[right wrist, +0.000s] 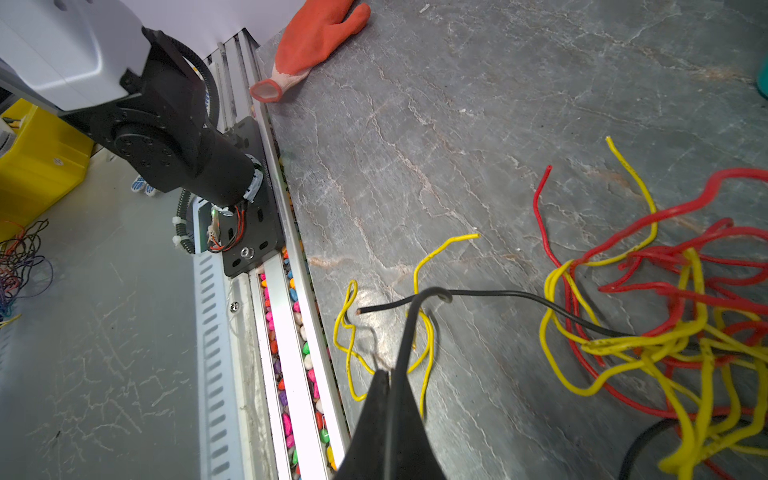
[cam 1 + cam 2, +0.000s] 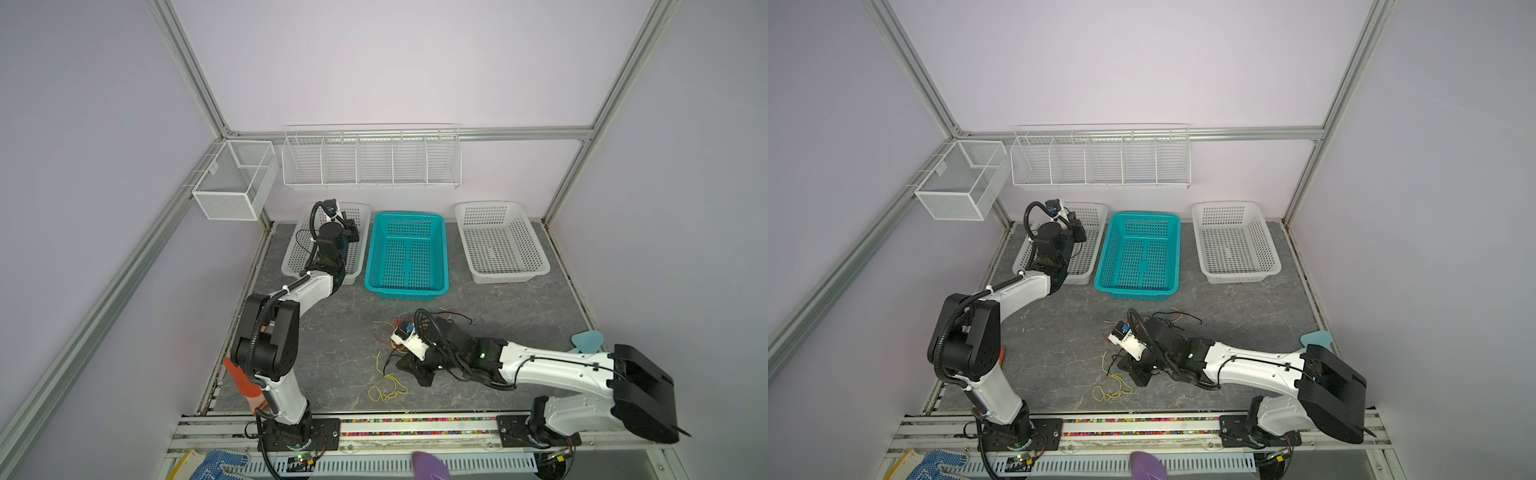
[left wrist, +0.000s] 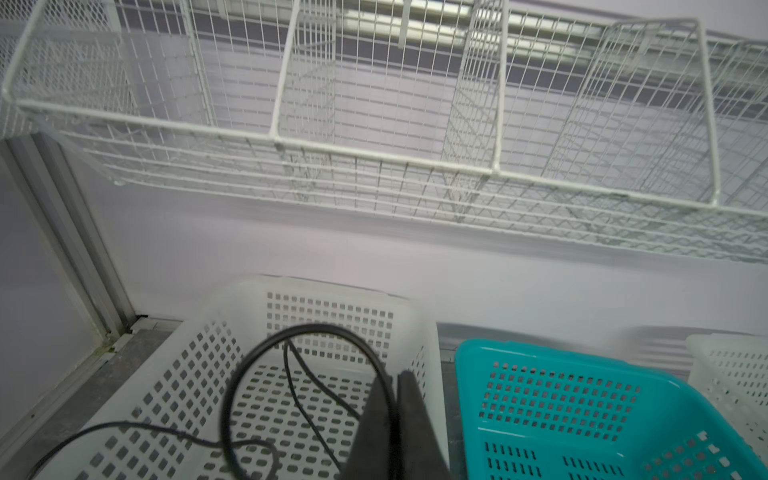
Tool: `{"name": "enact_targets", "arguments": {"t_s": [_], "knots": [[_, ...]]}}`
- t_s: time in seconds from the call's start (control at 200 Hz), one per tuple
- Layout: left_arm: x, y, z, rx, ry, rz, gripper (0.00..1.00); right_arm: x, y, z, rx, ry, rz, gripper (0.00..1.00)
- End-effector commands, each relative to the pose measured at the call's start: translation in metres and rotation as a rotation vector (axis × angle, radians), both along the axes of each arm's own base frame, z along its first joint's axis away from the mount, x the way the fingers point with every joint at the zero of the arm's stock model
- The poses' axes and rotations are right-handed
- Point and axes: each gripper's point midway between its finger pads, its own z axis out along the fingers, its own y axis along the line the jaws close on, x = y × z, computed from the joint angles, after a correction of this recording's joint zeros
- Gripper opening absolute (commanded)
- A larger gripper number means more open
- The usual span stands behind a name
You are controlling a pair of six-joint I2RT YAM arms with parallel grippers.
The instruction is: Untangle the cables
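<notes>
Both closed: left pincer (image 3: 395, 376), right pincer (image 1: 390, 374)

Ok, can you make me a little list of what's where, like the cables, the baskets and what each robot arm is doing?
left tool: over the left white basket, tips nearly together at a looped black cable that partly lies in it
right tool: shut on a hooked black cable
tangle: red and yellow cables piled together on the grey table
teal basket: in the middle, nothing in it
right white basket: nothing in it
orange glove: at the table edge by the left arm's base
</notes>
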Motion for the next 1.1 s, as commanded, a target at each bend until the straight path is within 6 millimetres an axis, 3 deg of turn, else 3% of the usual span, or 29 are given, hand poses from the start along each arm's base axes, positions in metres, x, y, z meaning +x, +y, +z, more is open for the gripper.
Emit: {"name": "enact_targets", "arguments": {"t_s": [0.0,0.16,0.3,0.44,0.655,0.745,0.85,1.095], "knots": [[-0.007,0.003,0.01,-0.077,-0.011,-0.002,0.15,-0.001,0.001,0.018,0.021,-0.025,0.002,0.07],[-0.011,0.003,0.004,-0.119,0.045,-0.019,0.22,0.004,-0.001,0.031,0.022,-0.037,-0.03,0.07],[-0.019,0.013,0.018,-0.185,0.063,-0.009,0.29,0.011,-0.003,0.035,-0.009,-0.041,-0.066,0.08],[-0.031,0.029,0.03,-0.251,0.1,0.026,0.31,0.014,-0.004,0.039,-0.016,-0.043,-0.087,0.08],[-0.052,0.041,0.034,-0.334,0.171,0.058,0.36,0.015,-0.006,0.049,-0.017,-0.049,-0.099,0.08],[-0.068,0.041,0.043,-0.368,0.203,0.046,0.37,0.018,-0.013,0.055,-0.024,-0.068,-0.125,0.08],[-0.091,0.039,0.038,-0.449,0.268,0.029,0.37,0.023,-0.021,0.062,-0.039,-0.09,-0.163,0.1],[-0.158,0.033,-0.003,-0.573,0.434,0.009,0.38,0.027,-0.026,0.072,-0.047,-0.1,-0.194,0.07]]}}
